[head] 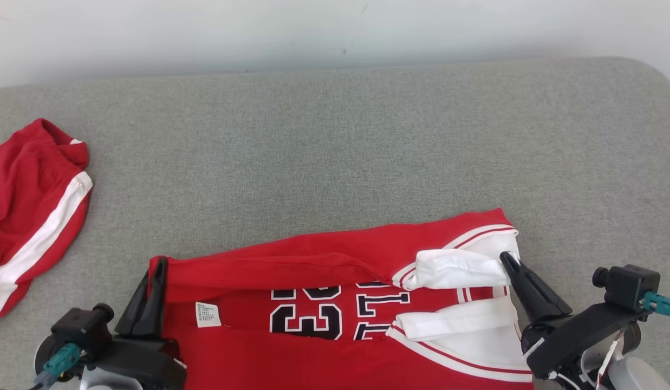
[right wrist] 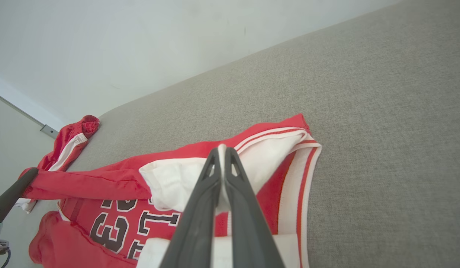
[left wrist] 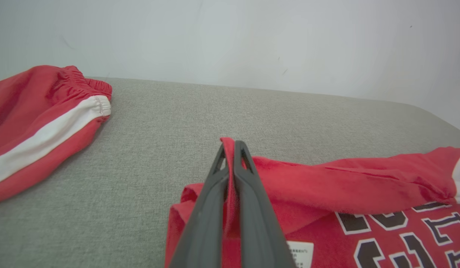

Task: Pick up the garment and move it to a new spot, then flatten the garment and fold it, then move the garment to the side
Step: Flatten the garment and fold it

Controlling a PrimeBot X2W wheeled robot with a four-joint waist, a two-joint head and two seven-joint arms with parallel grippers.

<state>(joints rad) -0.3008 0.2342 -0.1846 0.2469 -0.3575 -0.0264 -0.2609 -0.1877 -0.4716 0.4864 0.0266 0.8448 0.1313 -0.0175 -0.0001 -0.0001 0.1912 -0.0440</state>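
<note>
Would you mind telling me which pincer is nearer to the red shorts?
Left. The left pincer grips the jersey corner closest to the shorts; the right pincer grips the jersey's white-trimmed end, farther from them.

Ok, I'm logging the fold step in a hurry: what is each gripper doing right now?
Left gripper: shut on the red jersey with dark numbers, pinching a red edge.
Right gripper: shut on the same jersey, pinching white fabric.
</note>
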